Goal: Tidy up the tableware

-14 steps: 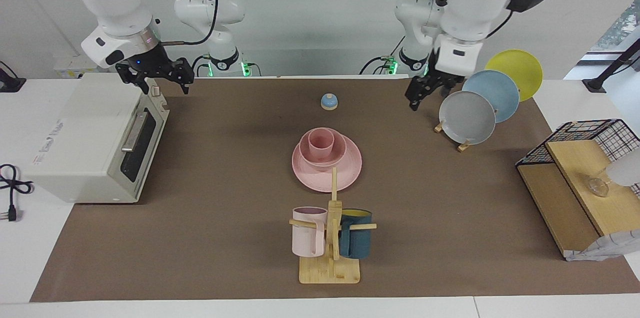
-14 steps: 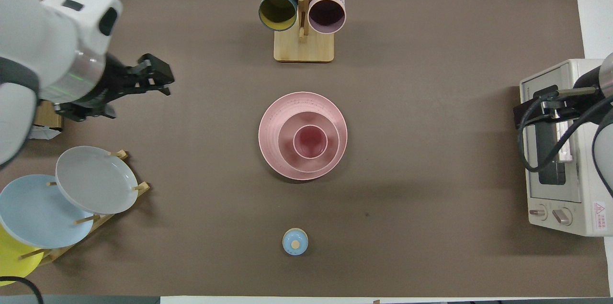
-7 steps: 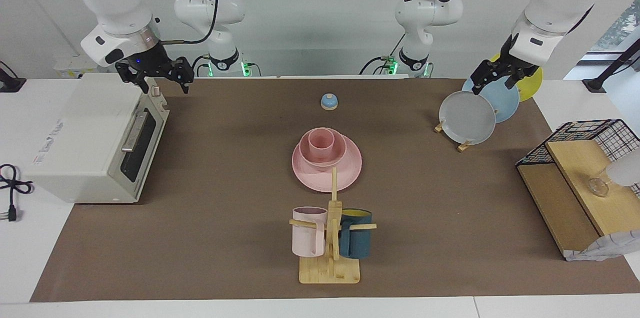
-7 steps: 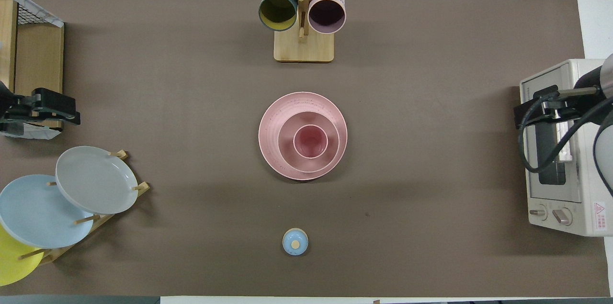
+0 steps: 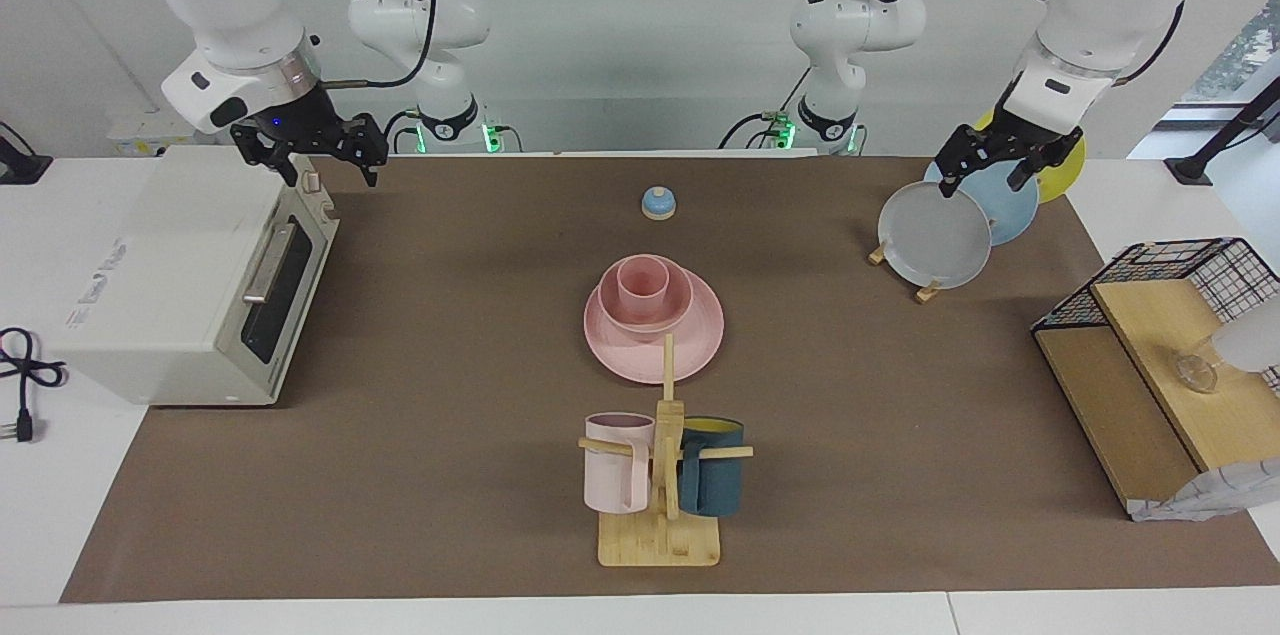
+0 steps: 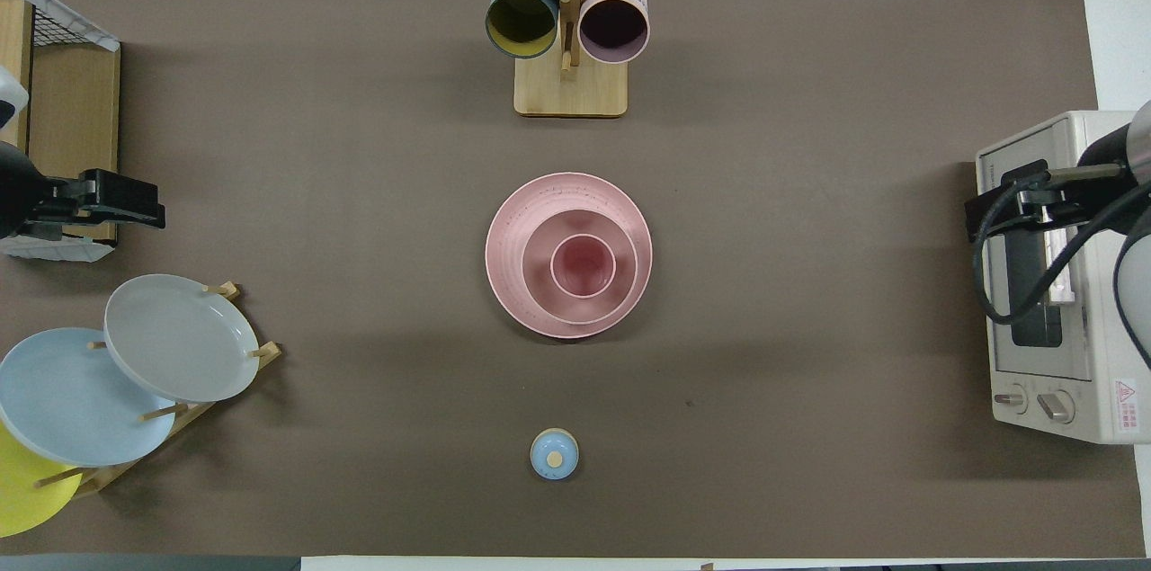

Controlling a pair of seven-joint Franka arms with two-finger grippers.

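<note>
Salmon-pink set: plate, bowl and cup nested one inside the next at the middle of the brown mat — cup in bowl, bowl on plate.
Stack position: between the small blue bell, nearer the robots, and the mug tree, farther from them.
Left gripper: raised over the upright grey, blue and yellow plates at the left arm's end; fingers spread, grasping nothing.
Right gripper: raised over the toaster oven's top edge at the right arm's end; fingers parted, empty; this arm waits.
Progress, judged: nesting looks complete; neither gripper touches the set.
Risk 1: the left gripper hangs close above the racked plates — a descent or sideways sweep from here could knock the grey plate off its wooden pegs.
Risk 2: any return reach toward the stack could tip the tall cup, which stands loose in the bowl.
</note>
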